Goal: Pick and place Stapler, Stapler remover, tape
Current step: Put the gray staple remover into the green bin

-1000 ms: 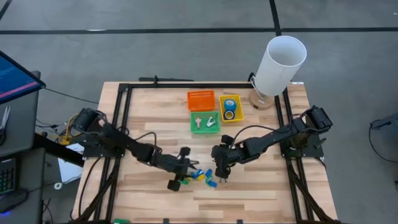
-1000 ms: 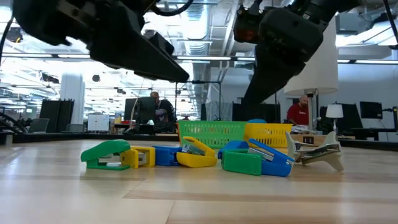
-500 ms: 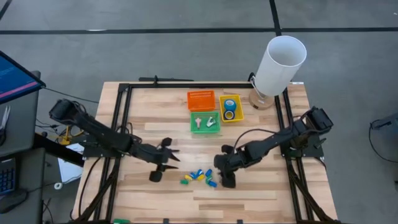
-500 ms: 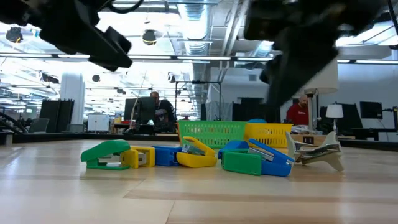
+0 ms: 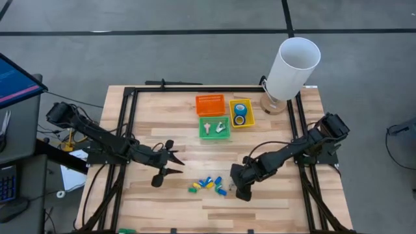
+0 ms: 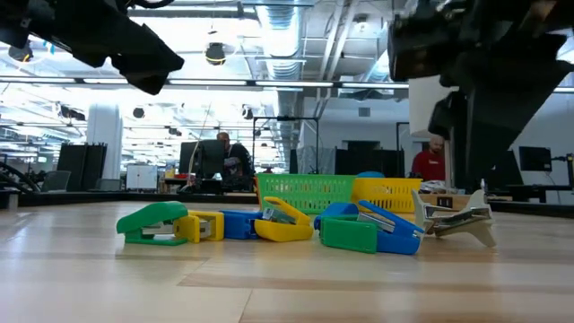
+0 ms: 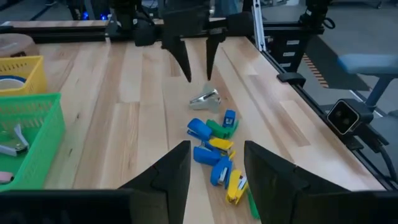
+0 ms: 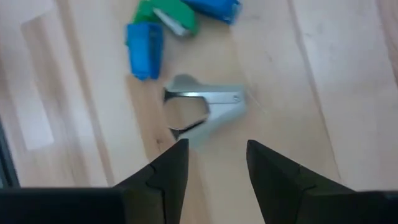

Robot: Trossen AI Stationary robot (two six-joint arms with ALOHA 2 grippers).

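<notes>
Dark fingers of the right gripper [image 8: 211,163] are hanging apart, holding nothing, over the silver stapler remover [image 8: 205,112]. The left gripper [image 5: 170,158] is waiting beside the staplers [image 5: 207,184] with fingers apart too (its arm is partly hiding under cables).

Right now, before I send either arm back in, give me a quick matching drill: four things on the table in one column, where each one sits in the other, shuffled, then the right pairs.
Things:
1. tape rolls
2. staple remover
3. orange basket
4. small staplers

Places:
A. loose pile between the two grippers
B. bare wood in front of the right gripper
C. inside the yellow basket
D. far row, beside the yellow basket

Pairs: 1-C, 2-B, 3-D, 4-A
</notes>
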